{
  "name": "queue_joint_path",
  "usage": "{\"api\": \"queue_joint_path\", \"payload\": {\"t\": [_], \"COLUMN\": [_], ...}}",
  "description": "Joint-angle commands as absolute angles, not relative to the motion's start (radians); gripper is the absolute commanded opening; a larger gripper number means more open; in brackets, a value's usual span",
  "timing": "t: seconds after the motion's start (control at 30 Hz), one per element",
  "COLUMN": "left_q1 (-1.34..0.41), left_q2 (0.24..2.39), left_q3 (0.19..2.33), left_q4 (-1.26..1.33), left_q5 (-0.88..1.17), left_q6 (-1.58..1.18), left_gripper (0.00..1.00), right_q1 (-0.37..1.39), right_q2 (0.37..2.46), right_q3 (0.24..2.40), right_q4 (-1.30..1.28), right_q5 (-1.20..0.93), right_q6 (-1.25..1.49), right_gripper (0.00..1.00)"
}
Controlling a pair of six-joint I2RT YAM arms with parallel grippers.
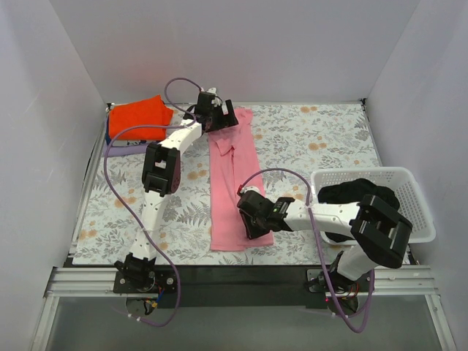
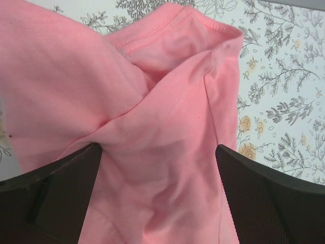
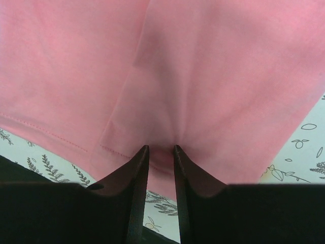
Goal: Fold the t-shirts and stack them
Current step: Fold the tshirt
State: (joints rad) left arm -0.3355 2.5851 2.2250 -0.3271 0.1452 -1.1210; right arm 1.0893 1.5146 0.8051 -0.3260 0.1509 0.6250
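Left arm [image 1: 150,212] and right arm [image 1: 322,214]: white link shells, black joint housings, black bases [image 1: 135,274]. Purple cable [image 1: 110,180] loops loose along each. Left fingers [image 2: 264,198] are broad, black, with dimpled faces; right fingers [image 3: 133,183] dark and tapering to narrow tips.

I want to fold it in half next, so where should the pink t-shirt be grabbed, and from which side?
Probably the two short ends, from above. The pink t-shirt lies flat as a long narrow strip running from near to far. The right gripper is part open just over the near hem; the left gripper stands open over the bunched far end, where raised folds give something to pinch.
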Motion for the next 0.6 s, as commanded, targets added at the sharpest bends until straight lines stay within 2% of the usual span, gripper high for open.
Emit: {"api": "queue_joint_path", "payload": {"t": [0.0,0.3,0.57], "left_q1": [-0.298,-0.298,-0.301], "left_q2": [2.615,2.554,2.295], "left_q3": [2.252,2.266,2.206], "left_q4": [-0.296,-0.172,-0.164], "left_q5": [0.169,0.348,0.377], "left_q6": [-1.092,-1.091,-1.095], "left_gripper": [0.96,0.96,0.98], "right_q1": [1.086,1.081,1.074], "right_q2": [1.539,1.485,1.324], "right_q3": [0.865,0.975,0.908], "right_q4": [-0.367,-0.426,-0.492], "right_q5": [0.15,0.204,0.278], "right_q6": [0.626,0.572,0.609], "right_gripper": [0.32,0.33,0.36]}}
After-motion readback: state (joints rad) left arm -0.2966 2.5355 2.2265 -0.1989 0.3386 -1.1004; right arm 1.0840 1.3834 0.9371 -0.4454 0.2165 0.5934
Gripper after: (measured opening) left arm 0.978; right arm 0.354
